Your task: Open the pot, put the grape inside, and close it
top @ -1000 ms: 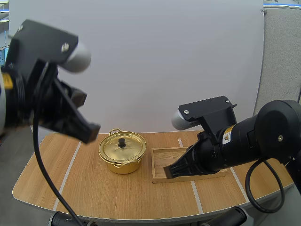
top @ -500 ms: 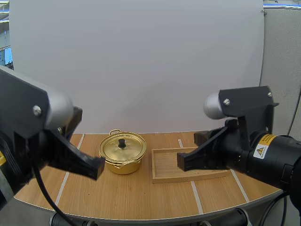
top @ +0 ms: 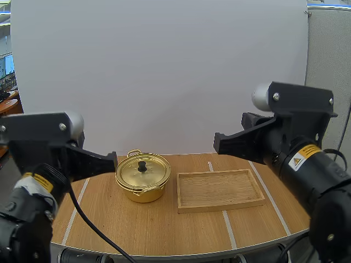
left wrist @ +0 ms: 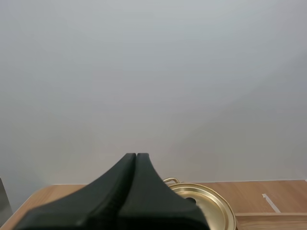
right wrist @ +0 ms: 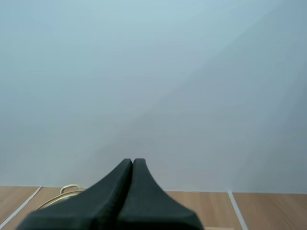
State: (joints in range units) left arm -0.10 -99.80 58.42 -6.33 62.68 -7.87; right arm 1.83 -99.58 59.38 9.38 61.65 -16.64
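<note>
Risk, left gripper [top: 112, 159]: its fingers lie pressed together with nothing between them, so if it drops on the knob [top: 142, 164] like that, I'd expect it to knock or push the lid [top: 143, 172] rather than take it. It needs to open first.
Risk, right gripper [top: 218, 143]: it is likewise closed and empty. Both tips aim forward at the far wall, but the two arms could cross paths if they go to the pot together.
Risk, knob: it is small and round, and a pinch off its centre would likely slip. That could tip the lid or drag the pot [top: 142, 185] along the wood.
Pose, left arm: raised well above the table's left edge, with the fingers roughly level and pointing forward to the far wall, the tip left of the pot and higher.
Pose, right arm: raised above the right edge, with the fingers pointing forward to the far wall, well clear of the tray.
Pot: near the far edge, left of centre, with the lid seated and the knob up. What is inside cannot be told.
Tray: just right of the pot and apart from it, showing bare wood.
</note>
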